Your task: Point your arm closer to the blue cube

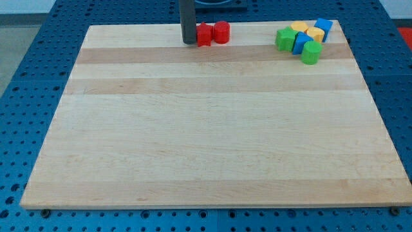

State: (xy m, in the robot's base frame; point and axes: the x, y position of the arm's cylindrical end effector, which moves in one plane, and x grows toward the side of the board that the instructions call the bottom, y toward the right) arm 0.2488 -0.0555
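Note:
My tip (pixel 189 42) rests on the wooden board (pixel 206 129) near its top edge, just left of a red block (pixel 204 35), touching or almost touching it. A red cylinder (pixel 221 31) sits right of that block. A blue cube (pixel 323 28) lies far to the right at the board's top right, at the right end of a cluster. A second blue block (pixel 301 42) sits lower in the same cluster; I cannot make out its shape. The tip is far from both blue blocks.
The top-right cluster also holds a green block (pixel 284 38), a green cylinder (pixel 311 53), and two yellow blocks (pixel 300 27) (pixel 315 34). A blue perforated table (pixel 26 77) surrounds the board.

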